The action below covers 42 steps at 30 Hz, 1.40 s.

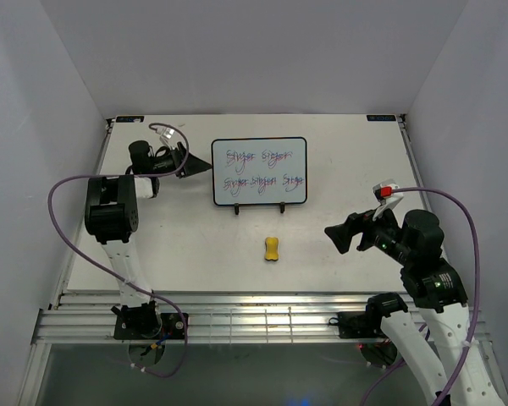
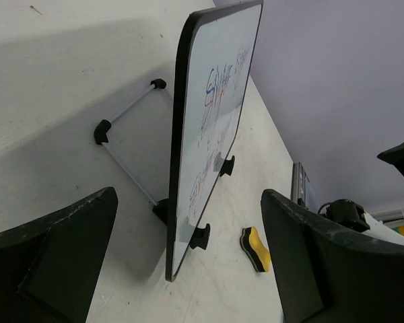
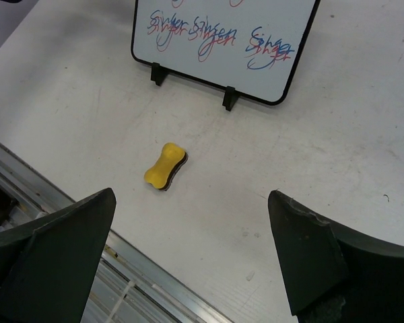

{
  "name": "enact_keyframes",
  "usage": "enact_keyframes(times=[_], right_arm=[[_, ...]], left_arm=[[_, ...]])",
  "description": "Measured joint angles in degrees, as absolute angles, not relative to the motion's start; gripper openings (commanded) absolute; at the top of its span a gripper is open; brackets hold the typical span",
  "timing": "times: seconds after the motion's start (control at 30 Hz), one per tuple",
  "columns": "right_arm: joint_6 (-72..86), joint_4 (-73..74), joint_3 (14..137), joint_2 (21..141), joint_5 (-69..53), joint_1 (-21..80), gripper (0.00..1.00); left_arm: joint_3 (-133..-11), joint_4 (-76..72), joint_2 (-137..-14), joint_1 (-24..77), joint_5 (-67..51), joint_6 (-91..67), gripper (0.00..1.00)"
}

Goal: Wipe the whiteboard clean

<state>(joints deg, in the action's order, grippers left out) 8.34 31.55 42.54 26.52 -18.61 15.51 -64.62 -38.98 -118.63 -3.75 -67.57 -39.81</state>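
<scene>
Scribbled whiteboard stands on the table, yellow eraser before it; left tool and right tool both spread apart, empty

Item: whiteboard, face. Handwriting in overlaid red and blue strokes, two rows. Lower row reads roughly "Singer", three times over; end letters uncertain. Upper row looks like the same word, twice, too small to confirm. Table, far edge: two small dark labels, illegible
</scene>
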Motion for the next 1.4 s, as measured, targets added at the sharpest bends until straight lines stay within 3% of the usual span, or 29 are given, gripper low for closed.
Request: enact_keyframes(times=[0.23,0.4,0.67,0.9,1.23,1.4], right_arm=[[8.4,32.0,44.1,27.5,-20.2,15.5,0.94],[8.5,33.4,45.6,28.2,-20.6,15.5,0.93],[8.5,33.8,46.9,28.2,-20.8,15.5,0.92],[8.5,34.2,46.9,28.2,-20.8,15.5,0.91],[8.6,34.2,46.9,28.2,-21.2,15.5,0.91],[8.6,34.2,46.8,28.2,-21.3,15.5,0.91]], left_arm=[[-70.2,-45.5,-124.6,-0.6,-72.6,-43.0,0.98],[-74.2,-51.7,-130.1,3.0,-75.8,-47.8,0.92],[-77.1,-69.1,-139.0,2.8,-79.9,-64.9,0.67],[-78.5,-73.5,-141.8,2.5,-80.6,-70.0,0.48],[-79.5,-74.0,-141.8,2.5,-80.4,-69.7,0.5],[-80.8,-74.0,-141.8,2.6,-80.3,-69.7,0.45]])
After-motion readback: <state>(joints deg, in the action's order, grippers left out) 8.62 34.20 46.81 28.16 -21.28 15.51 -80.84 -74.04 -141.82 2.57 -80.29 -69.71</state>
